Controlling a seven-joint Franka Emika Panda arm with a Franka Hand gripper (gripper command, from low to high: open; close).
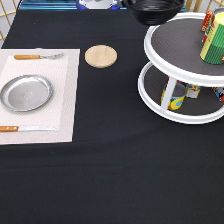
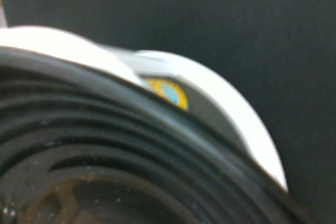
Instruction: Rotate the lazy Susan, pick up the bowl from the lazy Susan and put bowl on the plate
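Observation:
The glossy black bowl [image 1: 152, 12] hangs at the exterior view's top, lifted above the upper-left edge of the white two-tier lazy Susan [image 1: 148, 52]; its top is cut off by the frame edge. The gripper does not show in the exterior view. In the wrist view the bowl's ribbed black inside [image 2: 90, 165] fills the near part, with the lazy Susan's white rim [image 2: 225, 115] beyond it. The silver plate [image 1: 26, 93] lies empty on a pale placemat at the exterior view's left, far from the bowl.
A round wooden coaster [image 1: 100, 56] lies between the placemat [image 1: 65, 120] and the lazy Susan. A fork [image 1: 37, 56] and a knife [image 1: 25, 128] flank the plate. A green can [image 1: 212, 37] stands on the top tier, and packets [image 1: 177, 100] on the lower tier. Black cloth covers the table.

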